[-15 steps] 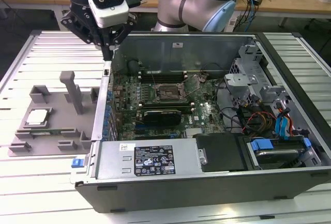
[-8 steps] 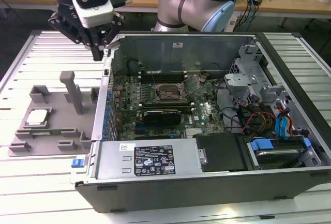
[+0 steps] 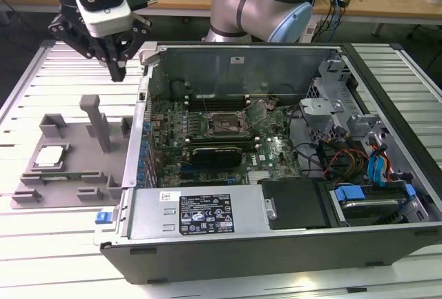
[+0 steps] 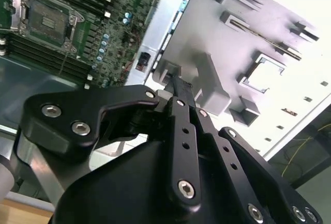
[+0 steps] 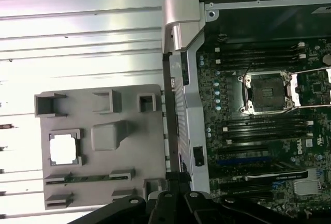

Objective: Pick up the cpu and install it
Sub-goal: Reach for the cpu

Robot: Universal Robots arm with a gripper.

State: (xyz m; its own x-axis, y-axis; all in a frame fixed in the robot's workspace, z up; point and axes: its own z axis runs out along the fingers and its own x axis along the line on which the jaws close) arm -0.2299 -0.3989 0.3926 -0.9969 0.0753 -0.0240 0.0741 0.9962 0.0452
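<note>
The cpu (image 3: 50, 155) is a silvery-white square lying flat in a pocket of the grey tray (image 3: 74, 190), on the exterior view's left; in the first wrist view the cpu (image 5: 64, 148) sits in the tray (image 5: 134, 151). My gripper (image 3: 119, 71) hangs above the slatted table, beyond the tray and beside the case's wall, its fingers shut on nothing. The first wrist view shows the gripper (image 5: 172, 197) at the tray's edge. The open black socket (image 3: 222, 125) lies on the green motherboard and appears in both wrist views (image 5: 266, 92) (image 4: 49, 22).
The open computer case (image 3: 138, 140) stands between tray and socket, its metal wall upright. A power supply (image 3: 200, 213) fills its near side, and cables (image 3: 338, 154) and drive bays its right. A memory stick (image 5: 85, 177) rests in the tray. A tall grey post (image 3: 97, 123) rises from the tray.
</note>
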